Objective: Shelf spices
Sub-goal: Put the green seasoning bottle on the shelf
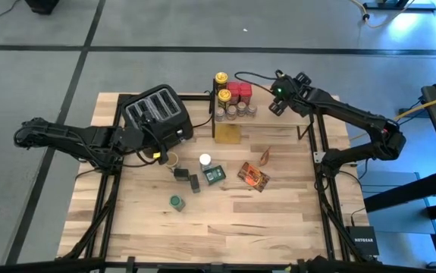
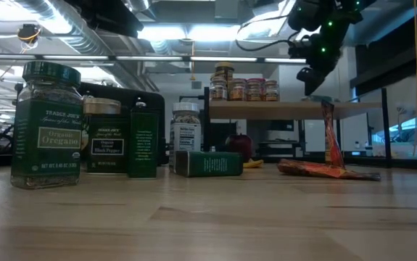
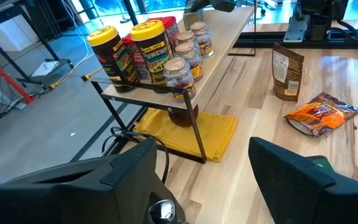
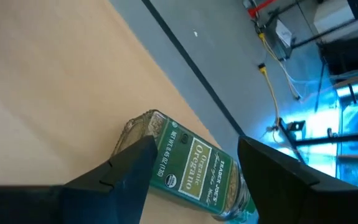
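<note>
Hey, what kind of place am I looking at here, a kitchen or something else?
Probably a robotics lab, not a kitchen: a wooden table stands on bare concrete floor, exposed ducts and strip lights run overhead, and a toaster and spices are staged like props.

You have two yellow-lidded cans (image 3: 155,51) with black, red and yellow labels at the shelf's end, red-lidded jars (image 1: 239,91) behind them. The shelf's pale wooden plank (image 3: 219,43) rides on black metal legs over a mustard-yellow cloth (image 3: 191,132). At five o'clock from the cloth lies an orange-and-red foil packet (image 3: 320,113); a brown pouch (image 3: 287,72) stands at twelve of that. The glass oregano jar (image 4: 191,167) between the right gripper's (image 4: 194,163) black fingers carries a green label with white lettering.
</note>
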`<action>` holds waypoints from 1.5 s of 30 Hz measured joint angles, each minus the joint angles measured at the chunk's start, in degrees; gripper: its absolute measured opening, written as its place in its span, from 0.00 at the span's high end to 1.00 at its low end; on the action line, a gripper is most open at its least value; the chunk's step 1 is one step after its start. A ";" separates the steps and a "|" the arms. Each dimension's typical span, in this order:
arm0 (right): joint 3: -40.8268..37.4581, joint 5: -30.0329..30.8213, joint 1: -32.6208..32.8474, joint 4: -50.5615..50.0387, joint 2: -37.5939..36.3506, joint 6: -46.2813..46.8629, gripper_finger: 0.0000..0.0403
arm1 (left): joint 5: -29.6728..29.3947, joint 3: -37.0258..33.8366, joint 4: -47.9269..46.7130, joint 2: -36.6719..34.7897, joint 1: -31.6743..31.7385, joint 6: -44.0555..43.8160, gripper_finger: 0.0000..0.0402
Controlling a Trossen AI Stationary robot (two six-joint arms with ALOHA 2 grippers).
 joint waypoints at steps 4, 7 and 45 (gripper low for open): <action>-0.06 0.02 2.61 -0.06 0.01 -0.78 0.40 | 0.00 0.00 0.00 0.00 0.00 -0.03 0.38; -0.08 0.05 4.30 -0.04 0.03 -1.07 0.40 | 0.00 0.00 0.00 0.00 0.00 -0.22 0.38; 1.78 -0.70 16.60 -8.87 -14.13 24.58 0.35 | 0.00 0.00 -0.04 0.00 0.00 -1.46 0.38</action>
